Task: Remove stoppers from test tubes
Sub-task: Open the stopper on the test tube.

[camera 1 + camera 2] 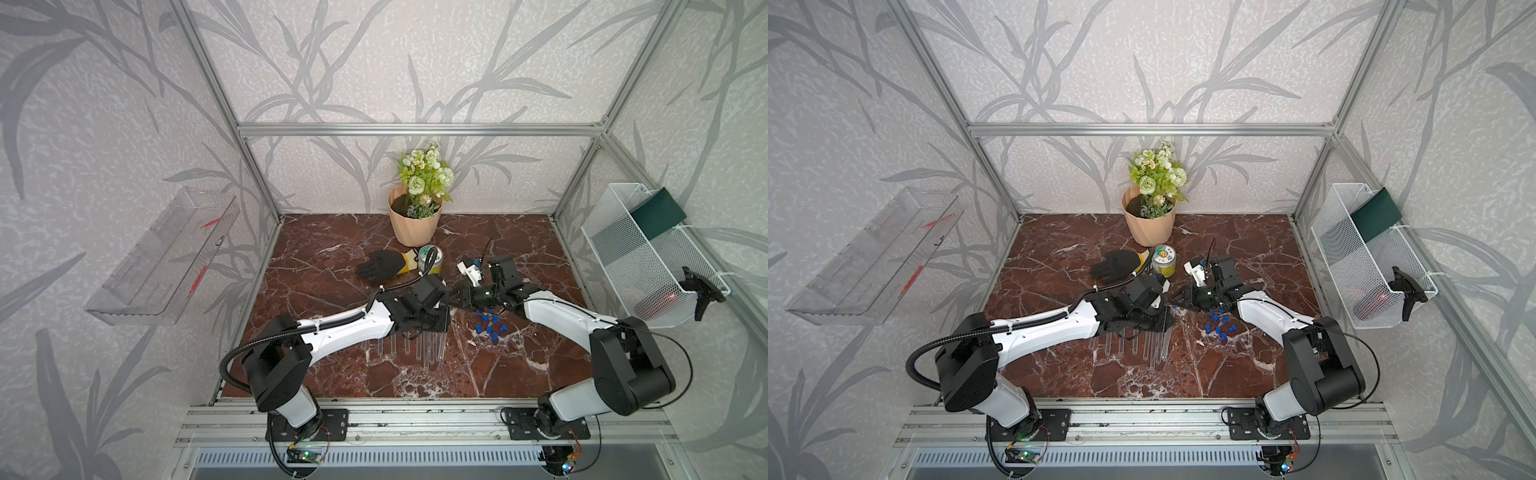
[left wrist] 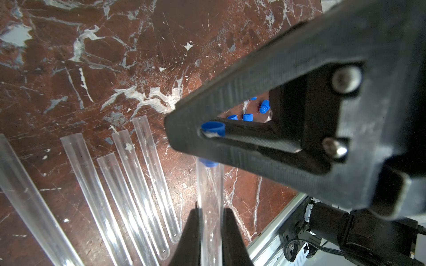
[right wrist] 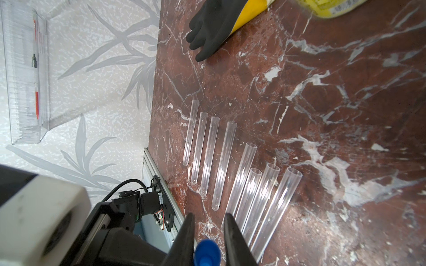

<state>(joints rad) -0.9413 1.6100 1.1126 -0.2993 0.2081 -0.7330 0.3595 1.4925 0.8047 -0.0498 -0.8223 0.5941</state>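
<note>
Between my two grippers a clear test tube (image 2: 210, 184) is held above the table. My left gripper (image 2: 211, 207) is shut on its body. At its mouth sits a blue stopper (image 2: 213, 130), and my right gripper (image 3: 208, 217) is closing on the stopper (image 3: 206, 253). In a top view the stopper (image 1: 1174, 307) shows as a blue speck where the fingertips meet. Several open test tubes (image 1: 419, 347) lie side by side on the marble under my left gripper (image 1: 444, 311). Several loose stoppers (image 1: 490, 324) lie in a heap below my right gripper (image 1: 453, 300).
A black-and-yellow glove (image 1: 380, 266) and a green-lidded jar (image 1: 430, 259) lie behind the grippers, with a flower pot (image 1: 415, 224) at the back wall. A white mesh basket (image 1: 648, 257) hangs on the right wall, a clear tray (image 1: 162, 257) on the left.
</note>
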